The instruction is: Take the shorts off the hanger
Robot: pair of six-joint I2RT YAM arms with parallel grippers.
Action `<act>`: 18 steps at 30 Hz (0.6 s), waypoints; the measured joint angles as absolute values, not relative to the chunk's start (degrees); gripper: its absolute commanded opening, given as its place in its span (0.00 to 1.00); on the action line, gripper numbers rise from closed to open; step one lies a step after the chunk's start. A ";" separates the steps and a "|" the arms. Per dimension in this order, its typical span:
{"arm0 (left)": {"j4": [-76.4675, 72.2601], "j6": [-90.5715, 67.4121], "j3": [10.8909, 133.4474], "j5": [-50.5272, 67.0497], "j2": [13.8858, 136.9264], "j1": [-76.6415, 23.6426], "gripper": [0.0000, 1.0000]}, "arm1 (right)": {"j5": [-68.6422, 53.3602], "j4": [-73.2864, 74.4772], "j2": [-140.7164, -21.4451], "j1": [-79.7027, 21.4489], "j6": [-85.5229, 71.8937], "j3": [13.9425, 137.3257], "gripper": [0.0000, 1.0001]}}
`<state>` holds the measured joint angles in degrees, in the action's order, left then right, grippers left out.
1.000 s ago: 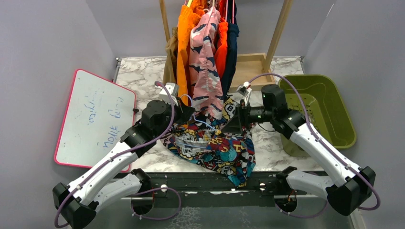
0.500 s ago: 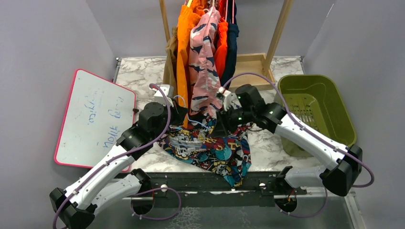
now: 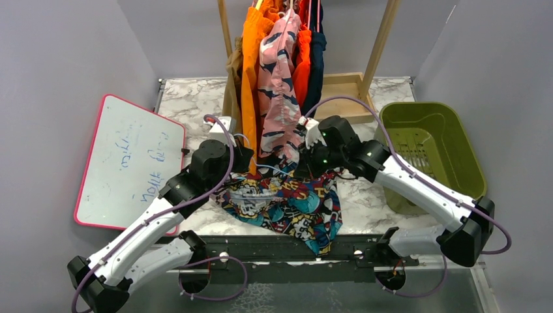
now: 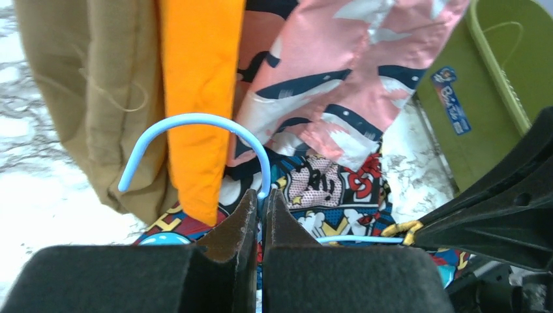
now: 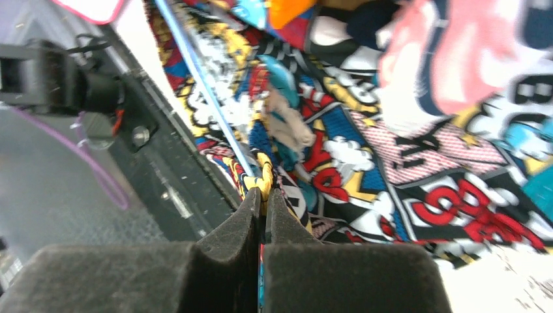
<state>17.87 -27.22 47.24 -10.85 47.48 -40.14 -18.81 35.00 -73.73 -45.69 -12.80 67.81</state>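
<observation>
The multicolour comic-print shorts (image 3: 293, 205) lie bunched on the marble table in front of the rack, still on a light blue hanger (image 4: 195, 120). My left gripper (image 4: 261, 195) is shut on the base of the hanger's hook; from above it (image 3: 244, 158) sits at the shorts' left back edge. My right gripper (image 5: 263, 192) is shut on the shorts' edge, at a yellow piece (image 5: 262, 177) by the end of the hanger's bar (image 5: 202, 78). In the top view the right gripper (image 3: 301, 166) is at the shorts' back edge, under the hanging clothes.
More shorts hang on the wooden rack (image 3: 378, 45): bright orange (image 3: 251, 52), pink with dark blotches (image 3: 280, 78), navy (image 3: 317, 65), tan (image 3: 233, 72). A green bin (image 3: 473, 156) stands at the right. A pink-rimmed whiteboard (image 3: 130, 163) lies at the left.
My right arm moved down a little at the shorts' back edge and its jaws shut on the fabric. The shorts shifted and bunched slightly. The left gripper kept its hold on the hanger.
</observation>
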 measured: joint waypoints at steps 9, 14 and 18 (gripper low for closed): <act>25.17 -28.05 51.03 -22.74 44.38 -40.47 0.00 | -1.87 34.61 -64.82 -45.69 -12.78 65.04 0.01; 25.63 -29.43 51.96 -26.61 41.76 -40.47 0.00 | 6.55 34.00 -65.54 -45.69 -10.28 69.04 0.01; 25.65 -30.94 51.96 -29.36 40.10 -40.47 0.00 | 10.39 34.06 -71.16 -45.69 -6.20 78.63 0.01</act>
